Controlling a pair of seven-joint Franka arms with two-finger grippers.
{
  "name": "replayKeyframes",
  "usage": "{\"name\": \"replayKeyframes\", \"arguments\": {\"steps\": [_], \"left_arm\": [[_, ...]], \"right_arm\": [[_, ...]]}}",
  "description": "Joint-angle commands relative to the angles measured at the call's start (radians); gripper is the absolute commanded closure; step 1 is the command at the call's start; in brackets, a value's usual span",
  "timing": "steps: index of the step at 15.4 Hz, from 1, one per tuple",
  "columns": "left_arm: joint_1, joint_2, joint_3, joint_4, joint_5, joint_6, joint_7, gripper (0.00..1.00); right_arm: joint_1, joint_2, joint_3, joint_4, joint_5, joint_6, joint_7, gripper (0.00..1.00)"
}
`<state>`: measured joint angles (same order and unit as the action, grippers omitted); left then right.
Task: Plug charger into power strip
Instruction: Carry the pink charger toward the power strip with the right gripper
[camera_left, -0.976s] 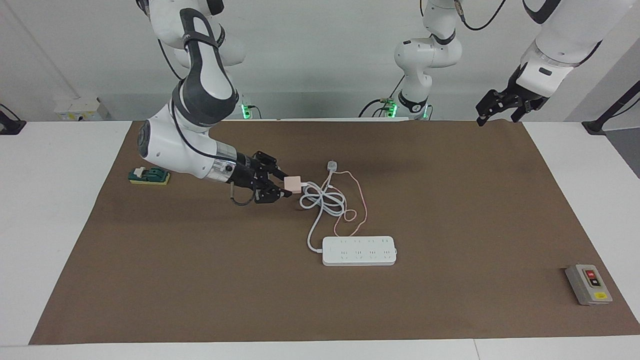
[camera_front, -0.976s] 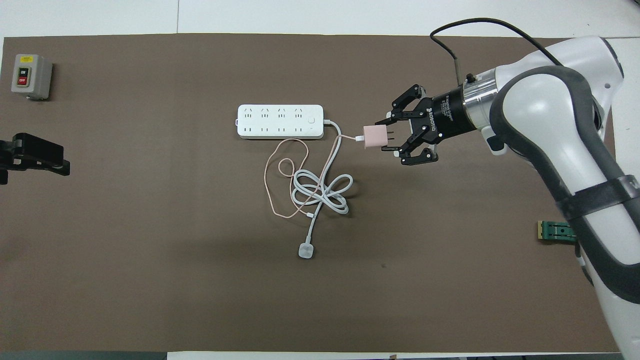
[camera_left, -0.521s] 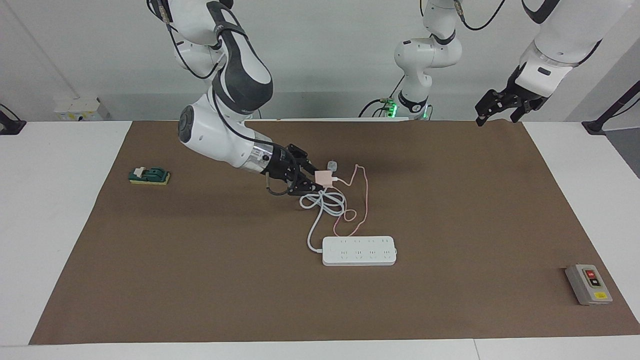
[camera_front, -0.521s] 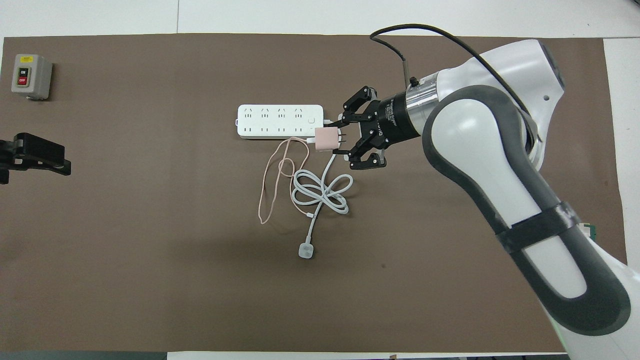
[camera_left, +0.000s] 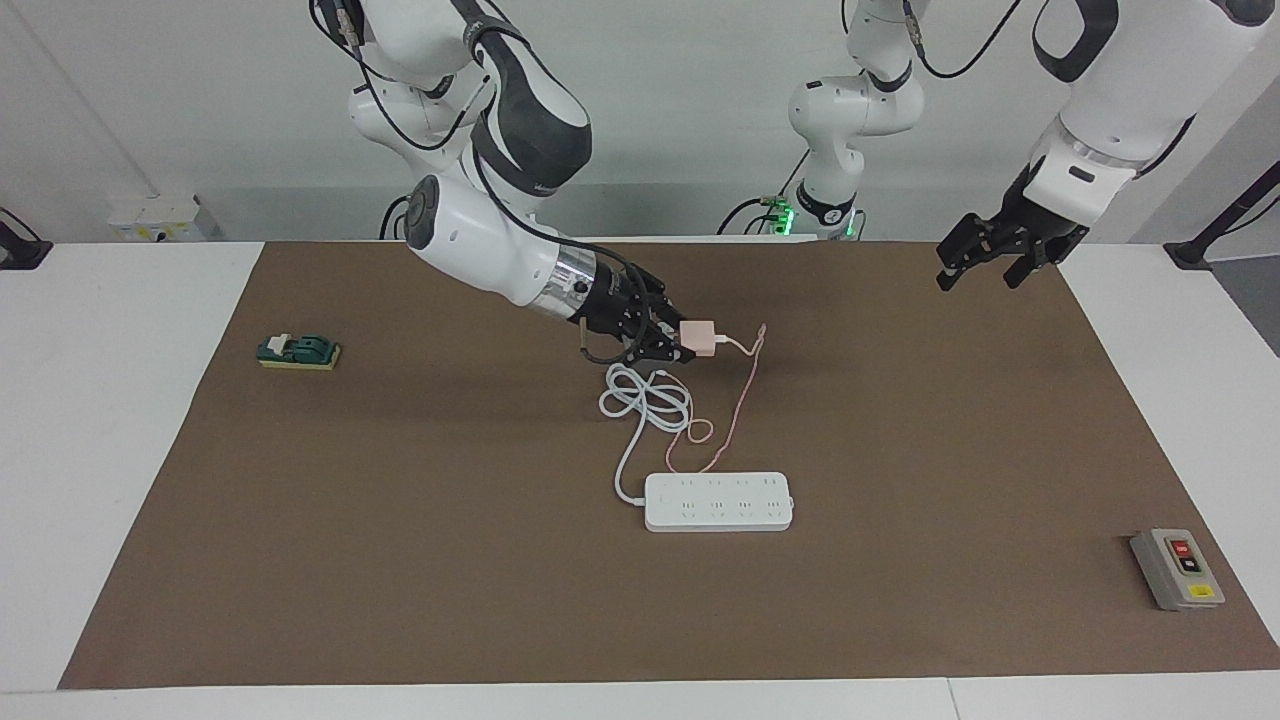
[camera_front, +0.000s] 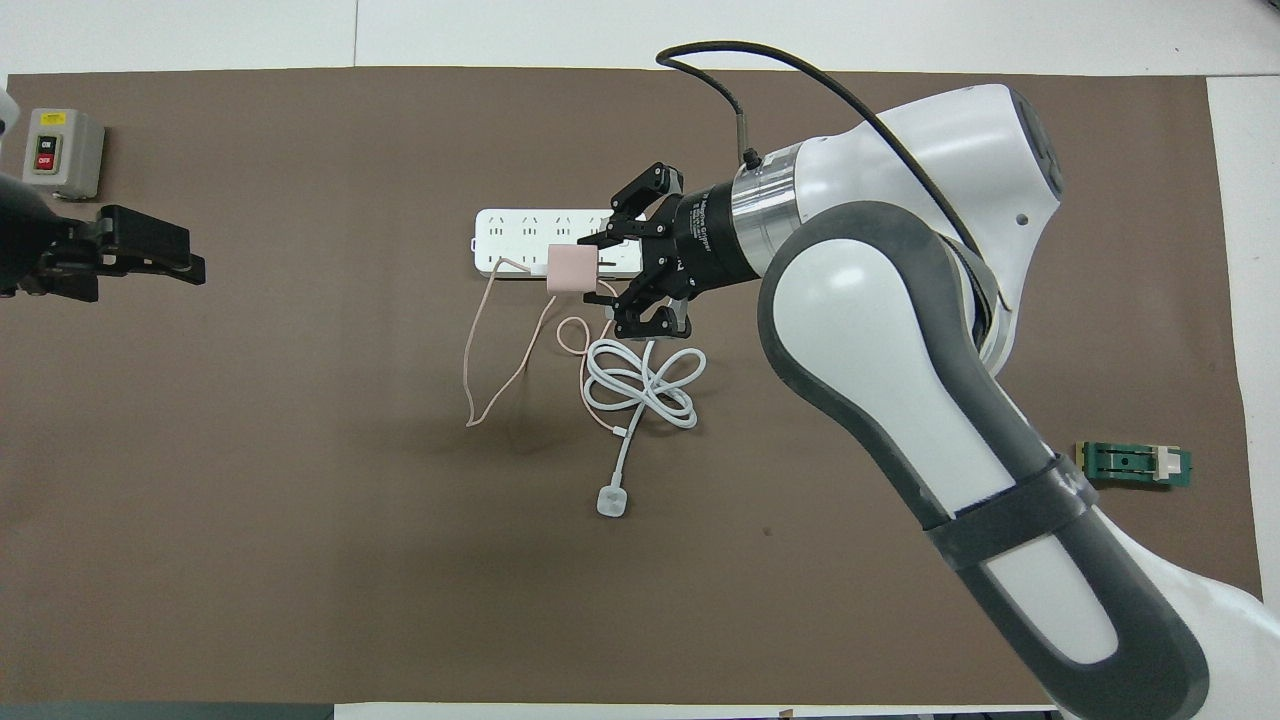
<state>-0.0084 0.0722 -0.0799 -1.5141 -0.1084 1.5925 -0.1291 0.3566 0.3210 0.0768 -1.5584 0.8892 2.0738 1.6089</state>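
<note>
Facing view: the right gripper (camera_left: 684, 343) is pinched shut on the charger (camera_left: 697, 338), a small pink cube, and holds it up in the air over the brown mat (camera_left: 900, 420), above the loops of the white cord (camera_left: 645, 405). The right arm reaches down and sideways from its base, wrist slanting down. The charger's thin pink cable (camera_left: 742, 395) hangs down to the mat. The power strip (camera_left: 718, 501) lies flat on the mat, farther from the robots than the cord coil. The left gripper (camera_left: 982, 258), fingers spread wide and empty, hangs over the mat's edge at the left arm's end while that arm moves.

Overhead view: the right gripper (camera_front: 600, 274) and the charger (camera_front: 571, 270) cover part of the power strip (camera_front: 505, 240). The left gripper (camera_front: 135, 262) hovers beside a grey switch box (camera_front: 62, 152). A green block (camera_front: 1134, 464) sits beside the right arm.
</note>
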Motion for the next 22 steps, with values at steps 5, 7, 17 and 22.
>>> {"name": "replayKeyframes", "arguments": {"steps": [5,7,17,22], "left_arm": [[-0.024,-0.025,0.0,-0.09,-0.011,0.101,-0.003,0.0],[-0.048,-0.028,0.002,-0.097,-0.01,0.112,0.006,0.0],[-0.051,-0.02,0.002,-0.11,-0.005,0.086,0.005,0.0],[-0.048,0.001,-0.001,-0.107,-0.017,0.018,0.008,0.0]], "right_arm": [[0.01,0.024,0.001,0.021,0.014,0.026,0.016,1.0],[0.012,0.026,0.001,0.014,0.013,0.032,0.011,1.0],[0.013,0.047,0.001,0.011,0.01,0.035,-0.001,1.0],[0.013,0.049,0.001,0.011,0.008,0.034,-0.01,1.0]]}}
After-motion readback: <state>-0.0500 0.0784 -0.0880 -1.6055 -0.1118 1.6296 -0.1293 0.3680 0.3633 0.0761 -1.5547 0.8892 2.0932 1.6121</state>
